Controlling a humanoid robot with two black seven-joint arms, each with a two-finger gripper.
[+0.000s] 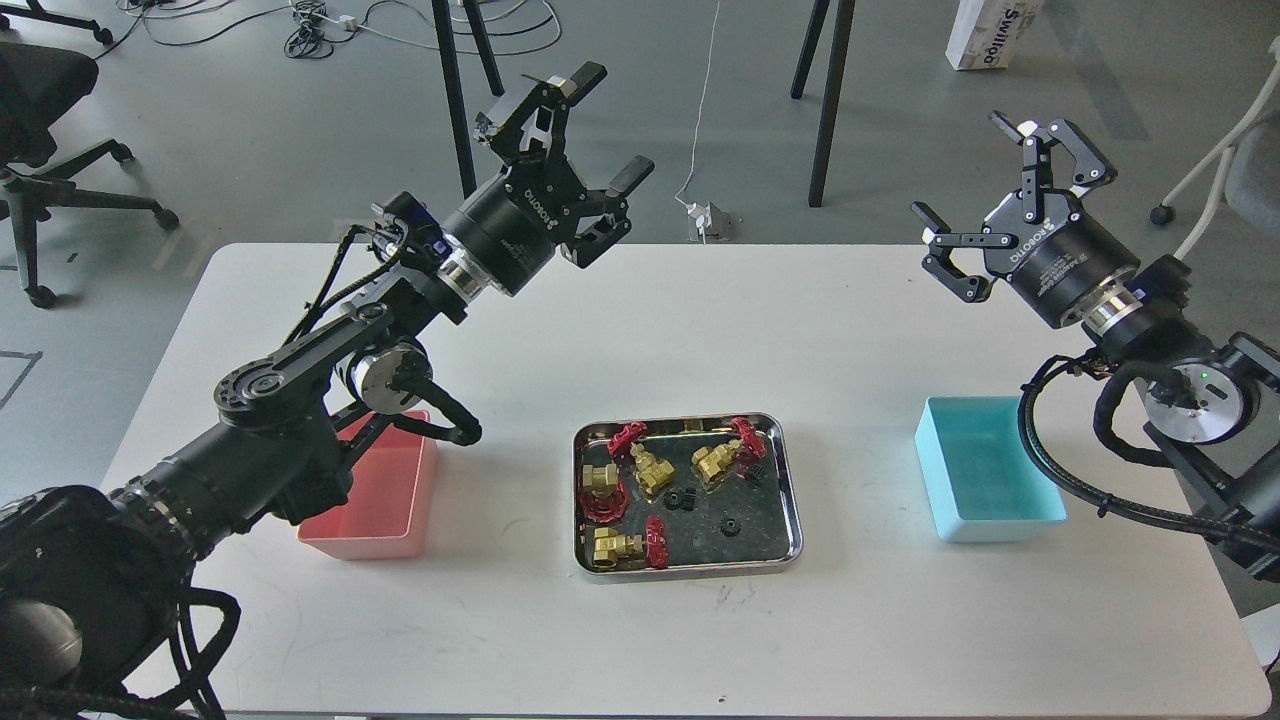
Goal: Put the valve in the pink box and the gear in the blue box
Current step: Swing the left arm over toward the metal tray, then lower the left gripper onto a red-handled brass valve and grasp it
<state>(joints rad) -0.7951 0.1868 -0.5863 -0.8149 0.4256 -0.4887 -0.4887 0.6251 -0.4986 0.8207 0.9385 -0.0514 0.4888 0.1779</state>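
Several brass valves with red handwheels, one of them [722, 455], lie in a shiny steel tray [790, 500] at the table's middle. Small black gears, such as one [731, 525], sit among them in the tray. The pink box [385, 510] stands left of the tray, partly hidden by my left arm. The blue box [985, 485] stands to the right and looks empty. My left gripper [610, 125] is raised high above the table's back edge, open and empty. Above the back right of the table, my right gripper [965, 170] is also open and holds nothing.
The white table [650, 630] has bare surface in front of and behind the tray. Beyond it are black table legs [830, 100], a power cable with plug [705, 215], an office chair [40, 150] at left and a cardboard box [990, 35] on the floor.
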